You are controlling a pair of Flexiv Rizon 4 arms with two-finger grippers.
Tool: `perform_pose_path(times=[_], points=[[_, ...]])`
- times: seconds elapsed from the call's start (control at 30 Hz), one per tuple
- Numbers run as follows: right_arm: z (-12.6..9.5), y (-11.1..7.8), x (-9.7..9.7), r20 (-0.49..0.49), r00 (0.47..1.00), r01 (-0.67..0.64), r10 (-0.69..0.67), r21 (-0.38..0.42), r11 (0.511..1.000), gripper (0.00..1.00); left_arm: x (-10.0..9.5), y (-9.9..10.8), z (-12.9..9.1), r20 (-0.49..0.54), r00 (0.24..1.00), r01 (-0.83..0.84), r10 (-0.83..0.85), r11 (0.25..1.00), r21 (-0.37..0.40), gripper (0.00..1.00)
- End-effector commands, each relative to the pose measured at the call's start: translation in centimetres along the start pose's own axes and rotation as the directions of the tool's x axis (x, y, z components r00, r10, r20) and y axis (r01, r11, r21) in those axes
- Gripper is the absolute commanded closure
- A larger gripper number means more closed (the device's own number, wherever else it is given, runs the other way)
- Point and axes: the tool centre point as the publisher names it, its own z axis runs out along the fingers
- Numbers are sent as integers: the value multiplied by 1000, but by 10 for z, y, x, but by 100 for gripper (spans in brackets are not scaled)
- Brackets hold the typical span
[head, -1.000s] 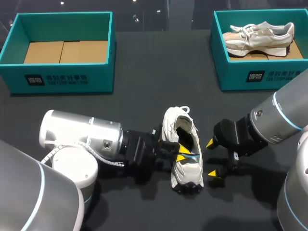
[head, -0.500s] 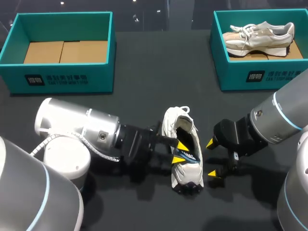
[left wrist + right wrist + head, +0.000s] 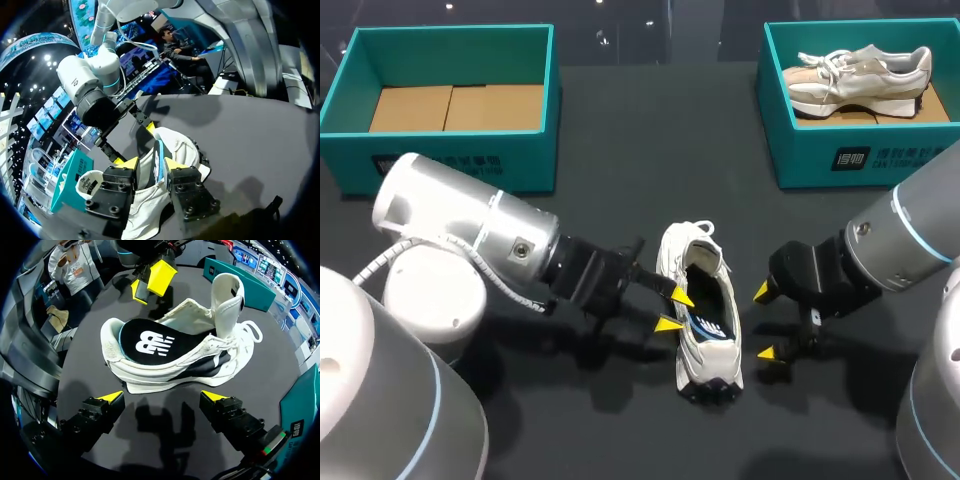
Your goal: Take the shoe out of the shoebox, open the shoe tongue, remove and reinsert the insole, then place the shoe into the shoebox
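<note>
So the left gripper [image 3: 675,310] is backing off the shoe [image 3: 705,352] (lying lower middle on the bench [image 3: 620,200]), fingers open. The right gripper [image 3: 764,322] is waiting open beside it. The insole [image 3: 710,325] is looking reinserted, so boxing is probably coming next.

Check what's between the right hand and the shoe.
Nothing. Only bare table lies between the open right hand and the shoe. The right wrist view shows it best.
</note>
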Motion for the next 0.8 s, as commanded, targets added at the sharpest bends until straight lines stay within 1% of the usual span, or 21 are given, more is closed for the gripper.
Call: perform_pose_path(times=[0.03,0.2,0.27,0.33,0.37,0.4,0.43,0.47,0.5,0.8], points=[[-26,-14,-1,-6,1000,-3,3,2,1000,0,1,-3,-21,-126,992,-2,-2,1000,-31,70],[-46,-30,-7,-4,1000,-12,12,25,1000,0,1,-3,-37,-189,982,4,-13,999,-48,69],[-52,-36,-9,-4,1000,-9,9,18,1000,0,1,-3,-43,-210,978,4,-15,999,-50,69],[-55,-41,-11,-14,1000,-3,3,-4,1000,0,0,-5,-49,-249,968,-17,3,998,-53,73],[-56,-43,-11,-18,1000,-13,13,0,1000,0,0,-6,-52,-275,962,-24,10,999,-47,76],[-56,-43,-11,-18,1000,-13,13,0,1000,0,0,-6,-55,-298,954,-39,25,998,-41,85],[-56,-43,-11,-18,1000,-13,13,0,1000,0,-1,-7,-58,-330,943,-55,40,998,-35,100],[-56,-43,-11,-18,1000,-13,13,0,1000,0,0,-7,-64,-375,926,-55,44,998,-20,100],[-56,-43,-11,-18,1000,-13,13,0,1000,0,0,-7,-69,-398,916,-57,51,998,-4,100],[-56,-43,-11,-18,1000,-13,13,0,1000,0,0,-7,-69,-398,916,-57,51,998,-4,100]])
